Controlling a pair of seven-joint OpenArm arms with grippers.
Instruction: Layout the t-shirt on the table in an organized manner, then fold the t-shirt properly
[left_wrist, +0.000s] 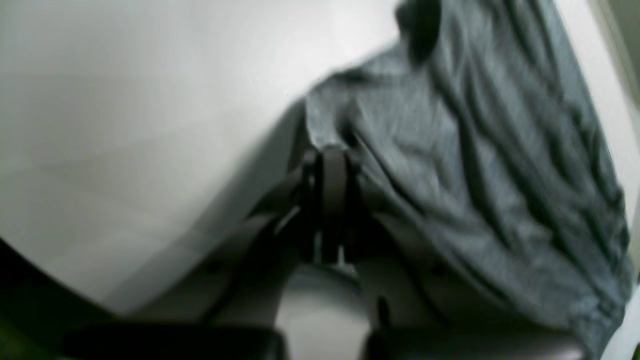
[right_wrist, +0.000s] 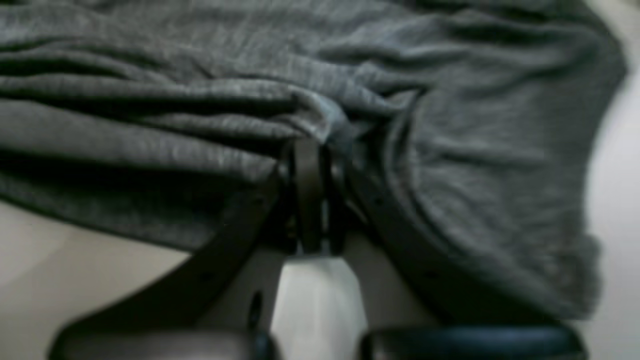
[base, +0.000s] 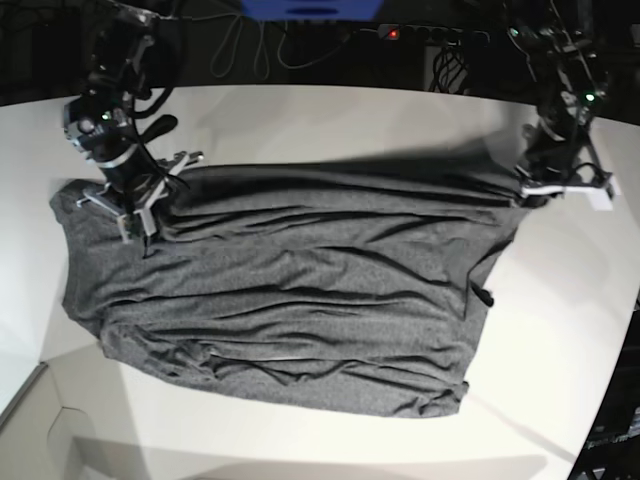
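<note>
The dark grey t-shirt lies spread across the white table, wrinkled in long creases and stretched between the two arms. In the base view my right gripper is at the shirt's left end. The right wrist view shows that gripper shut, pinching a raised fold of the t-shirt. My left gripper is at the shirt's far right corner. Seen from the left wrist, this gripper is shut on the edge of the t-shirt, which hangs away from it in ridges.
Dark equipment, cables and a power strip with a red light line the back beyond the table. The tabletop's curved edge runs along the lower left. Bare white surface surrounds the shirt on every side.
</note>
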